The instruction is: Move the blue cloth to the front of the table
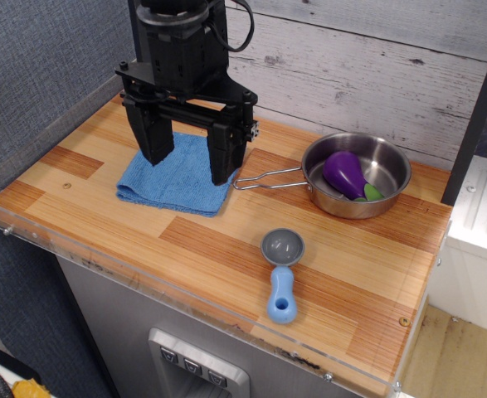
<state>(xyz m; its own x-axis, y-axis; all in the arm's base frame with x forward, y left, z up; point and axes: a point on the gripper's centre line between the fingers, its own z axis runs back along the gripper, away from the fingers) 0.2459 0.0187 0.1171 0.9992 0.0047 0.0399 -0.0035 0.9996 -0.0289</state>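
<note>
The blue cloth lies folded flat on the wood-plank table, at the back left. My black gripper hangs over it with its jaws wide open. The left finger stands over the cloth's left part and the right finger over its right edge. I cannot tell if the fingertips touch the cloth. Nothing is held.
A steel pan with a long wire handle stands at the back right, holding a purple toy eggplant. A grey scoop with a blue handle lies in front of the pan. A clear acrylic rim runs along the table's edges.
</note>
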